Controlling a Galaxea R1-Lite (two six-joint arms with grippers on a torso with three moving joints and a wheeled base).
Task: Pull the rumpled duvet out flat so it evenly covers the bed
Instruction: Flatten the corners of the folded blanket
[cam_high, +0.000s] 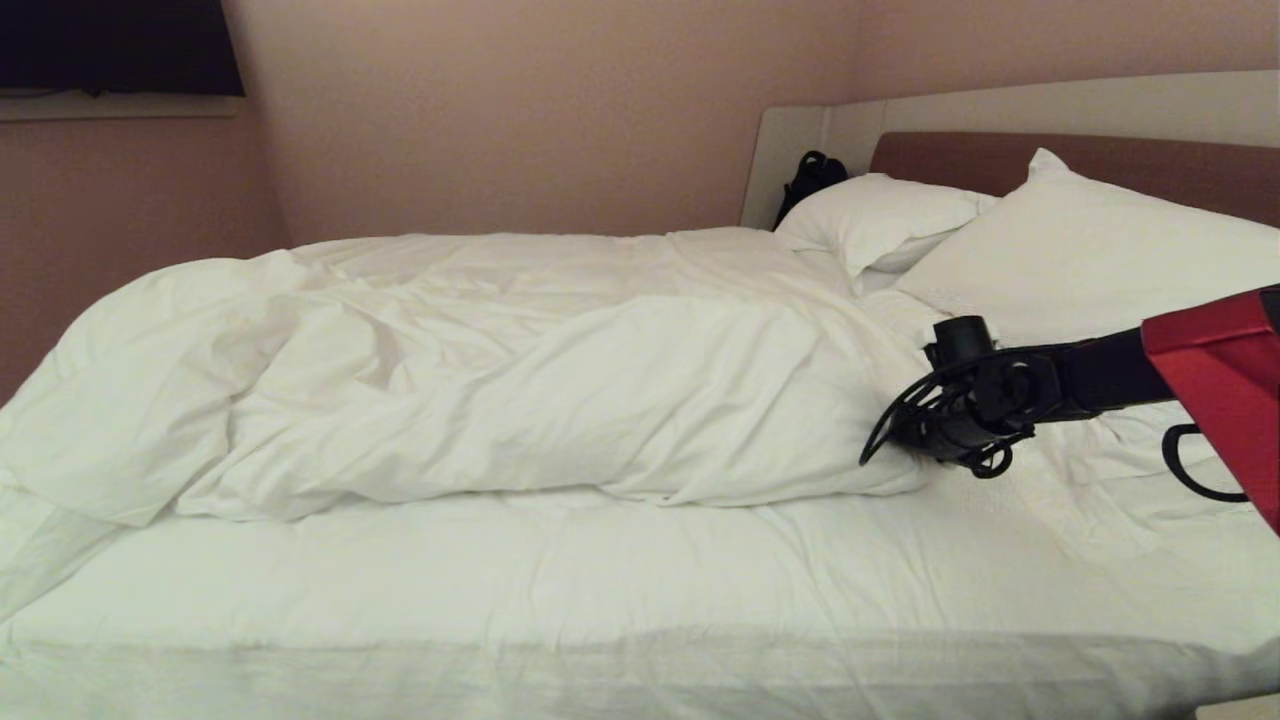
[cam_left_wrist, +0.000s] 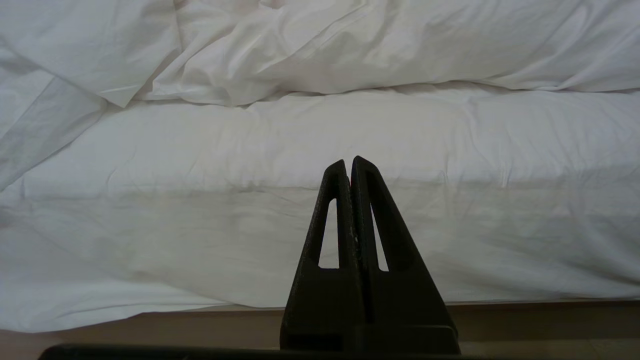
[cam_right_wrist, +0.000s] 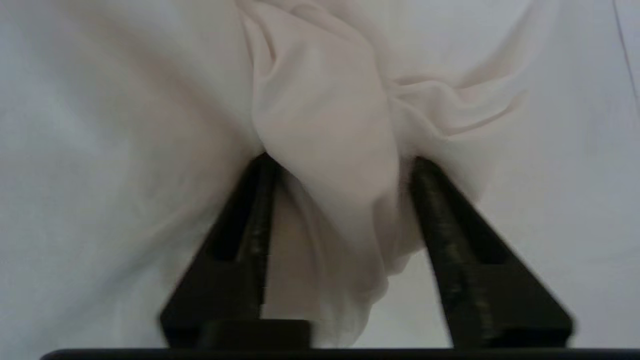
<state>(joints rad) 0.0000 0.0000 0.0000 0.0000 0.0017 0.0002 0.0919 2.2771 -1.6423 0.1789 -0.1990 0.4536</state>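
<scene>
The duvet (cam_high: 560, 390) lies bunched in a thick rumpled roll across the far half of the bed (cam_high: 600, 580), leaving the near strip of white sheet bare. My right gripper (cam_high: 900, 430) reaches in from the right to the roll's end nearest the pillows. In the right wrist view this gripper (cam_right_wrist: 341, 161) stands open, with a loose fold of the duvet (cam_right_wrist: 320, 100) lying between its spread fingers (cam_right_wrist: 450, 240). My left gripper (cam_left_wrist: 348, 162) is shut and empty, held low beside the bed (cam_left_wrist: 300, 140), pointing at the mattress side; the duvet (cam_left_wrist: 350, 45) lies above it.
Two white pillows (cam_high: 880, 220) (cam_high: 1090, 250) lean against the brown headboard (cam_high: 1000, 160) at the right. A black bag (cam_high: 810, 180) sits in the corner behind them. A dark screen (cam_high: 120, 45) hangs on the far wall. The beige bed base (cam_left_wrist: 150, 325) shows below the sheet.
</scene>
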